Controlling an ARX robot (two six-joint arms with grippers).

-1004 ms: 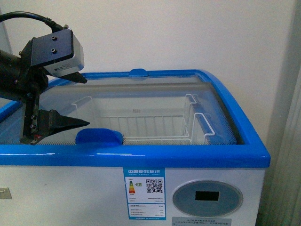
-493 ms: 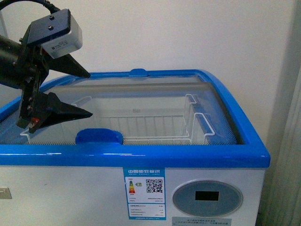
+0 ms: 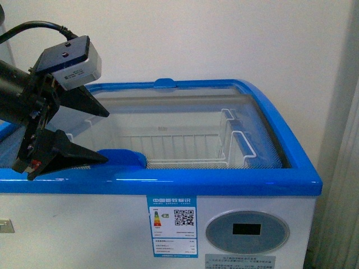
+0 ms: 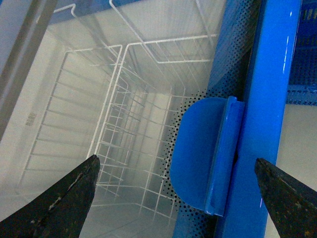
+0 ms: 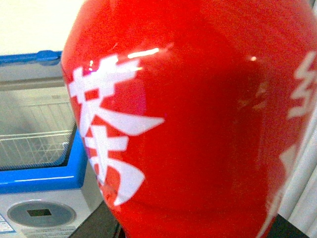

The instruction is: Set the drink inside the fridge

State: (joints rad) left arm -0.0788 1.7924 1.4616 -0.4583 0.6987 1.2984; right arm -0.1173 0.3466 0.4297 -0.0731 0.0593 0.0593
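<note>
The fridge [image 3: 224, 182] is a white chest cooler with a blue top rim and a glass lid [image 3: 168, 115]. A white wire basket [image 3: 185, 147] shows through the glass. My left gripper [image 3: 105, 135] is open over the lid's front left. Its lower fingertip is by the blue lid handle [image 3: 126, 158]. In the left wrist view the handle [image 4: 205, 153] lies between the spread fingers [image 4: 74, 193], next to the blue rim [image 4: 270, 99]. The red drink can [image 5: 198, 124] with white characters fills the right wrist view. My right gripper is shut on it, its fingers partly hidden.
The oval grey control panel [image 3: 247, 231] and an energy label [image 3: 172, 225] are on the fridge's front. A white wall stands behind it. A pale vertical surface [image 3: 342, 185] is close on its right. The right wrist view shows the fridge's corner [image 5: 39, 178] beyond the can.
My left gripper rose over the lid, then came down and forward. Its lower fingertip now sits at the handle's left end. Its fingers stay spread.
</note>
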